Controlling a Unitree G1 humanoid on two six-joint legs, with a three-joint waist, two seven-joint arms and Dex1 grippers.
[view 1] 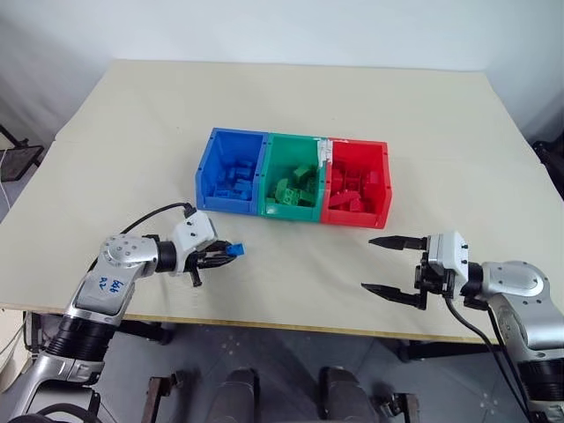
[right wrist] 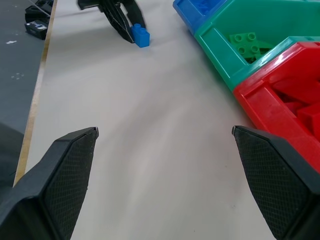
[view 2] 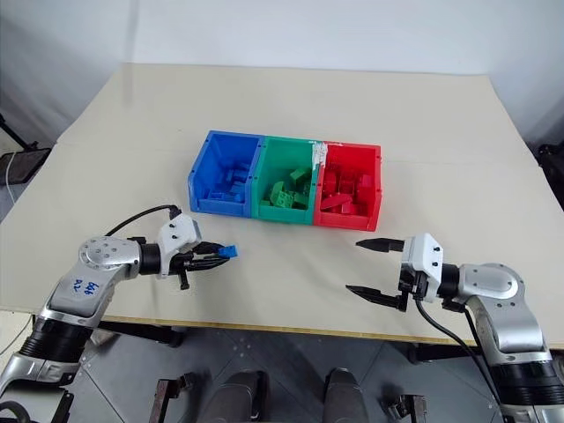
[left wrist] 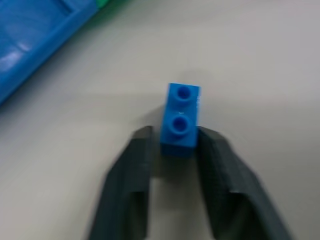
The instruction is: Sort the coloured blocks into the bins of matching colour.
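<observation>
Near the table's front edge the left gripper is closed on a small blue studded plastic brick, its arm reaching low toward the bins, so next it must carry the brick up into the blue rectangular plastic bin, while the right gripper hovers wide open.

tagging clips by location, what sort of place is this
Probably a lab or test room: a bare beige table against plain walls, holding only three joined bins, with cables on the floor beside it.
</observation>
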